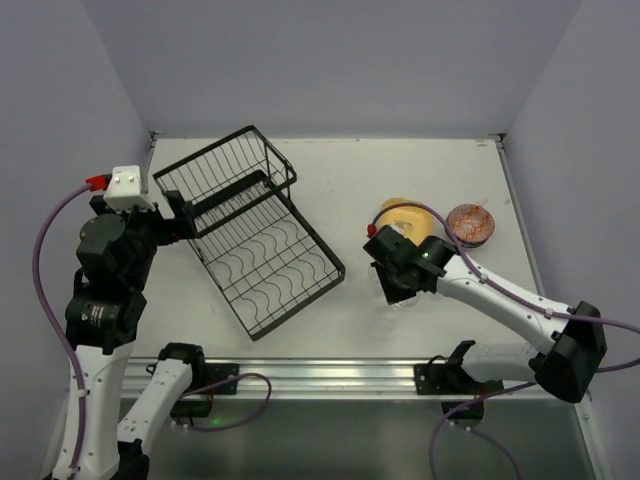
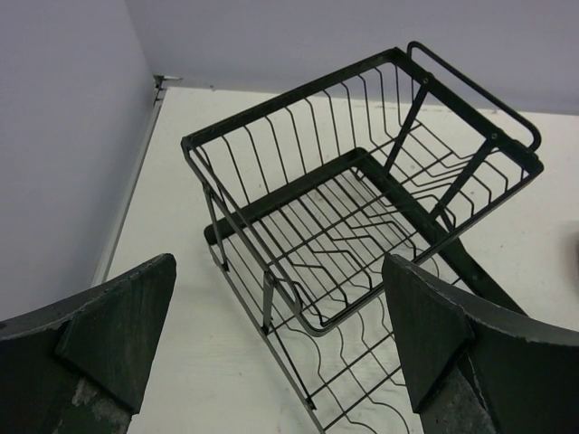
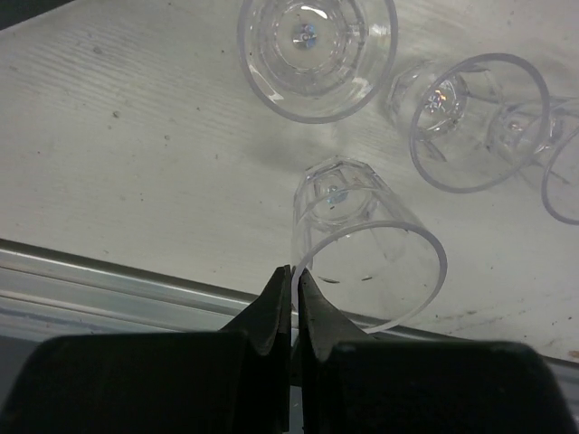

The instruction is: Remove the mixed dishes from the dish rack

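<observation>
SETTING: robot lab test cell | EVIDENCE: bare pale walls (image 1: 330,60) are boxing in a plain white table (image 1: 420,170) | left arm (image 1: 105,290) and right arm (image 1: 500,295) are standing at an aluminium rail (image 1: 330,375) | purple cables (image 1: 45,250) are hanging loose

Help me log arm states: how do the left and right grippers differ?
The left gripper is wide open and empty; the right gripper is shut on the rim of a cup. The left gripper points at the rack; the right gripper is over the table beside other cups. Both have dark two-finger jaws.
</observation>
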You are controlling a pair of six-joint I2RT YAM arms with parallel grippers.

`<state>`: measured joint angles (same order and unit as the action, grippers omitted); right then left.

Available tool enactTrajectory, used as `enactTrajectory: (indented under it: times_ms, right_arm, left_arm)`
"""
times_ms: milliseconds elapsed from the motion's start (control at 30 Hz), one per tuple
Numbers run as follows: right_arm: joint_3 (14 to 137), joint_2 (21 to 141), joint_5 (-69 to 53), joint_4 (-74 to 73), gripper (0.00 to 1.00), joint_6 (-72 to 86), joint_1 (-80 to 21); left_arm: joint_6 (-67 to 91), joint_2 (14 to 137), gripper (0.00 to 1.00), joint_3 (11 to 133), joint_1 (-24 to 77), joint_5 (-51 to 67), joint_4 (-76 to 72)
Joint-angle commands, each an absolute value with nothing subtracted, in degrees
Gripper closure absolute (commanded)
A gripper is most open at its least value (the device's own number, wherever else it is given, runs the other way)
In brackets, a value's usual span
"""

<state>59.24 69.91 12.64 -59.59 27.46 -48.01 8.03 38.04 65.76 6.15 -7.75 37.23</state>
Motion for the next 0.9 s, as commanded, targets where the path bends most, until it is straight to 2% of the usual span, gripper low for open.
enactTrajectory:
  times_ms: [0,300,567,633,733,867]
  right_arm:
    - [59.24,71.63,16.42,-59.24,1.0,31.9,-49.39]
    - [55.64,76.02,12.4,-54.76,1.0,34.28,-49.31]
    - [54.41,79.72,14.06,-54.05,0.99,36.21,-49.39]
    - [54.4,80.24,13.54,-53.97,0.9,36.21,-49.39]
    - [54.93,80.07,13.8,-54.75,0.65,36.47,-49.39]
    - [56.68,76.83,14.41,-56.68,0.5,36.47,-49.39]
  left_arm:
    - [6.33,38.67,0.0,68.37,6.76,-11.68,38.23]
    - [5.45,38.67,0.0,69.43,9.05,-17.57,39.99]
    - [4.66,38.85,0.0,69.96,12.3,-19.95,40.43]
    - [4.48,38.67,0.0,69.96,12.74,-20.83,40.6]
    - [4.39,38.85,0.0,69.96,13.88,-21.97,40.87]
    - [5.01,39.46,0.0,69.26,14.41,-22.5,40.7]
